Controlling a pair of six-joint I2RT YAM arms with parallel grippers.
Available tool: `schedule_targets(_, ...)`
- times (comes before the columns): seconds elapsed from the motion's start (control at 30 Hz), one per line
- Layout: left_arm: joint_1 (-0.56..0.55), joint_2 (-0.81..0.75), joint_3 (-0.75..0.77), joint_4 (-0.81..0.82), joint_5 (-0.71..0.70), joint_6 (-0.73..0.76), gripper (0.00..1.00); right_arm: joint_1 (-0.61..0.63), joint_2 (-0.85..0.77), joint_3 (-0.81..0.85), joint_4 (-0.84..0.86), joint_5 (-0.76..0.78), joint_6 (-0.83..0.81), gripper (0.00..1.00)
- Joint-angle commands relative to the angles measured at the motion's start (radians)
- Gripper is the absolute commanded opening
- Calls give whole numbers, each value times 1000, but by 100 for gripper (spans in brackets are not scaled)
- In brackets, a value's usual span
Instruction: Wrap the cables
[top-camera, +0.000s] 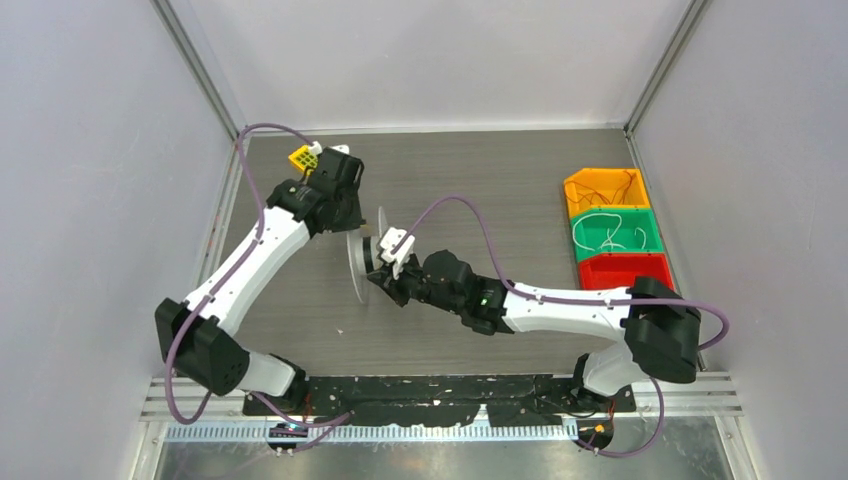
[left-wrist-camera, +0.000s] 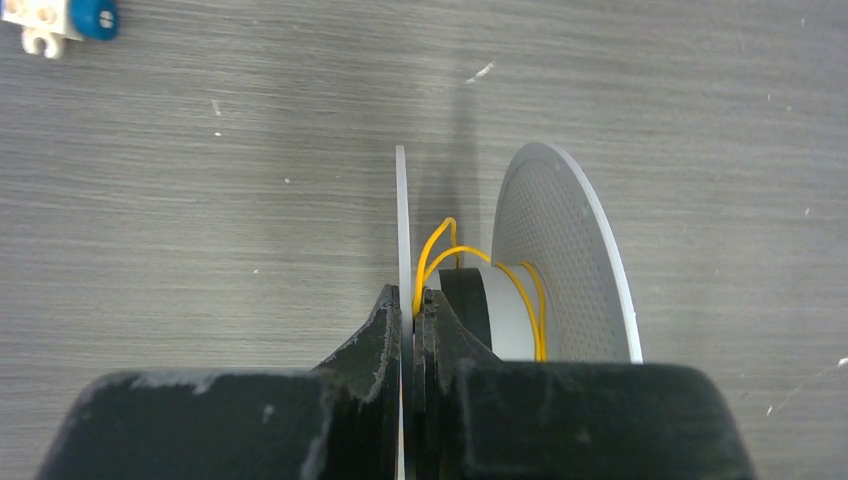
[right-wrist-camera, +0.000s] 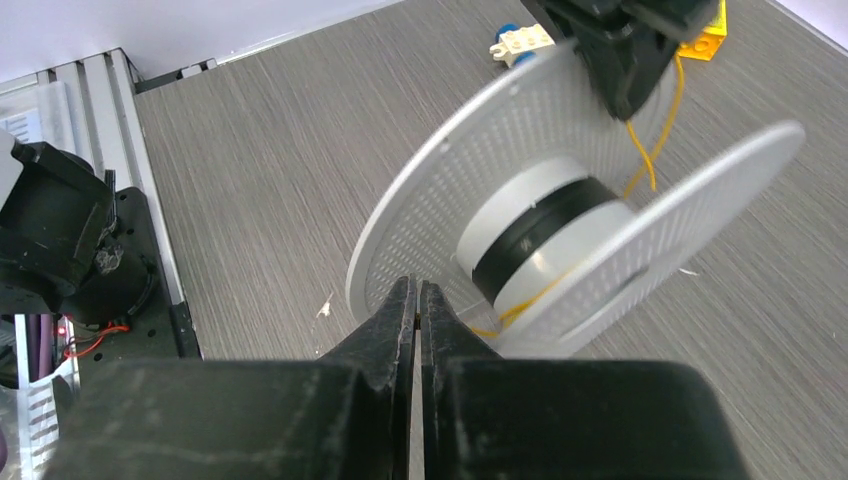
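A white spool (top-camera: 358, 262) with two perforated flanges and a black-banded core is held up over the table by my left gripper. My left gripper (top-camera: 352, 222) is shut on the edge of one flange (left-wrist-camera: 402, 215). The thin yellow wire (left-wrist-camera: 462, 249) loops loosely around the core beside my left fingertips (left-wrist-camera: 413, 300). In the right wrist view the spool (right-wrist-camera: 450, 200) is just beyond my right gripper (right-wrist-camera: 417, 290). That gripper is shut, with the wire (right-wrist-camera: 664, 135) running from the core to its tips. My right gripper (top-camera: 380, 276) sits at the spool's near side.
Orange (top-camera: 603, 187), green (top-camera: 615, 232) and red (top-camera: 625, 270) bins stand in a row at the right edge. The orange bin holds thin wires and the green one a white wire. A yellow block (top-camera: 302, 159) and a white-and-blue piece (left-wrist-camera: 60, 20) lie at the back left.
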Motion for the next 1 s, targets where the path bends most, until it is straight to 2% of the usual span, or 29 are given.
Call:
schedule_targets(0.0, -5, 40, 117, -86, 198, 164, 0, -27, 3, 76, 44, -25, -53, 5)
schedule_targets(0.07, -5, 62, 156, -125, 251, 228, 0, -47, -1, 83, 28, -58, -57, 5)
schedule_targets(0.13, -5, 62, 164, -138, 236, 254, 0, -63, -8, 111, -30, -58, -29, 5)
schedule_targets(0.2, -5, 34, 133, -106, 200, 228, 0, -80, -10, 158, -126, -31, 85, 5)
schedule_targets(0.27, -5, -14, 72, -41, 184, 176, 0, -101, -4, 193, -201, -21, 289, 5)
schedule_targets(0.33, -5, -56, 14, 47, 158, 110, 0, -108, 4, 195, -214, -37, 385, 5)
schedule_targets(0.43, -4, -96, -40, 115, 115, 20, 0, -109, 11, 167, -193, -25, 444, 6)
schedule_targets(0.53, -2, -117, -57, 124, 62, -61, 0, -109, 6, 120, -165, -8, 449, 5)
schedule_targets(0.73, 56, -250, -203, 286, 138, -206, 0, -109, -48, 24, -105, -8, 396, 5)
schedule_targets(0.97, 73, -412, -289, 375, 41, -324, 0, -108, -205, -125, -48, 47, 275, 5)
